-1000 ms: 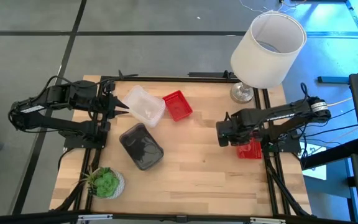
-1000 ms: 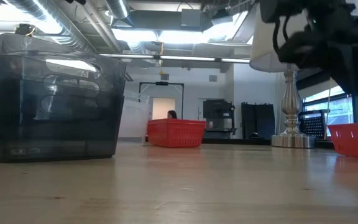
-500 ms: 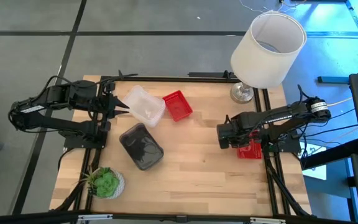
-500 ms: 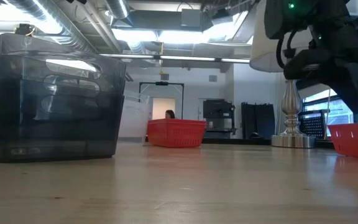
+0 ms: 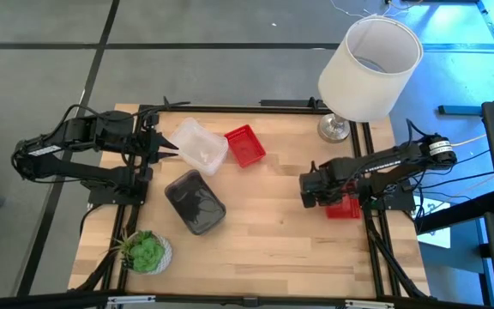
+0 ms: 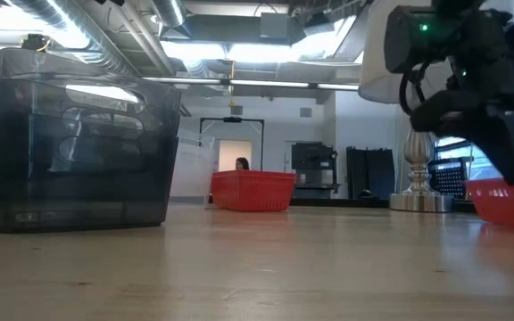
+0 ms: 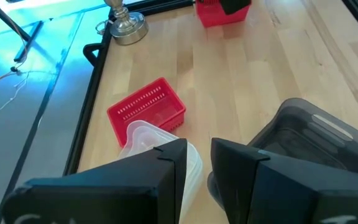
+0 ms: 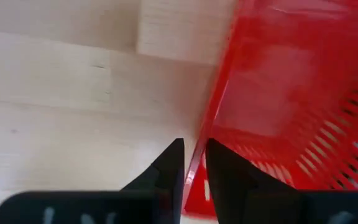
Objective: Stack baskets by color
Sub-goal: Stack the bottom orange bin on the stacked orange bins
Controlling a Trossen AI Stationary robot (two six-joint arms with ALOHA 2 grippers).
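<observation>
High view: right gripper (image 5: 310,190) at a red perforated plastic basket (image 5: 345,207) by the wooden tabletop's (image 5: 273,232) right edge.
Right wrist view shows its fingers (image 8: 169,163) parted astride that basket's rim. Left gripper (image 5: 168,147), fingers slightly parted, empty, waits near the left edge beside a clear translucent basket (image 5: 200,144); another red basket (image 5: 245,145) and a dark grey basket (image 5: 195,202) sit nearby.

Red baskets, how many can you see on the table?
2. One red basket sits near the table's far middle, beside the clear baskets. The other red basket is by the right edge, at the right pincer. More may be nested inside or hidden.
</observation>
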